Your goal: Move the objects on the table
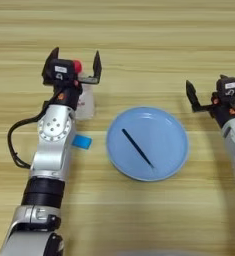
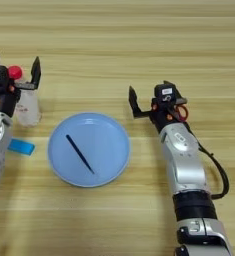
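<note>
My left gripper (image 1: 75, 61) hides much of bottle (image 1: 85, 102); I can't read right gripper's (image 2: 150, 102) far finger; blue tag (image 1: 82, 142) partly under arm.

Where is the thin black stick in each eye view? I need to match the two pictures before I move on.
Left eye view: the black stick lies slanted on the blue plate, right of picture centre.
Right eye view: the same stick lies on that plate, left of picture centre.
Shared landmark: the blue plate, with the red-capped bottle to its upper left.
</note>
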`<state>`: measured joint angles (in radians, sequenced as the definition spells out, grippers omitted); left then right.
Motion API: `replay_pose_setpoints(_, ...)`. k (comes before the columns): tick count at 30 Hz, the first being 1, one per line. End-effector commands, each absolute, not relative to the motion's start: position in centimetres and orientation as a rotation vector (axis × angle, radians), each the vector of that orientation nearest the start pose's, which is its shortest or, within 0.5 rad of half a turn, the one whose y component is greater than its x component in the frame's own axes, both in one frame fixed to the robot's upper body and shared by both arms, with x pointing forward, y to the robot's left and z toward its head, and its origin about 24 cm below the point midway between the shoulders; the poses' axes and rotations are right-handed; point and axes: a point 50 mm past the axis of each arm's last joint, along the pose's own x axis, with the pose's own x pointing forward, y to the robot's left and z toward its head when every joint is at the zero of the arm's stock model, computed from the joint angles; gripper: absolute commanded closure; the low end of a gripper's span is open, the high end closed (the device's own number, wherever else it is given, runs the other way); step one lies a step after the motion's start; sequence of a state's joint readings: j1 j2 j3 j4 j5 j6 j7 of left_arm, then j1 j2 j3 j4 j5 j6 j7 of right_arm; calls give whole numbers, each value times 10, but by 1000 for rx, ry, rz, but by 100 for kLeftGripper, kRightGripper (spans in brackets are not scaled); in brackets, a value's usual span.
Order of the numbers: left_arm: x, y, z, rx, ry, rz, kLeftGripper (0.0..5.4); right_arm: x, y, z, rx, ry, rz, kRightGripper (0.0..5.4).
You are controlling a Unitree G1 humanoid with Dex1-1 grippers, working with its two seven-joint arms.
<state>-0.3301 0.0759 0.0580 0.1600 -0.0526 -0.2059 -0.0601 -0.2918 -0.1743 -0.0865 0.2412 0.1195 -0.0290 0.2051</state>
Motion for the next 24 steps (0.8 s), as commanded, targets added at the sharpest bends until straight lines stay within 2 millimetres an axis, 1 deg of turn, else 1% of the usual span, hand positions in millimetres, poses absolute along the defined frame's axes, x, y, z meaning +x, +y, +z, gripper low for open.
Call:
replay_pose_setpoints(1,305,151,124,-11,-417,-90,4,308,-182,72,-51,-65,155,0)
replay_pose_setpoints(5,303,153,131,-25,-451,-75,4,308,-182,71,-51,-63,155,0)
replay_pose_setpoints(14,299,175,144,-34,-507,21,4,308,-181,71,-53,-61,157,0)
replay_pose_setpoints(18,298,188,151,-21,-535,88,4,308,-180,70,-53,-61,157,0)
replay_pose_setpoints(24,298,209,150,6,-515,189,4,308,-179,71,-54,-62,157,0)
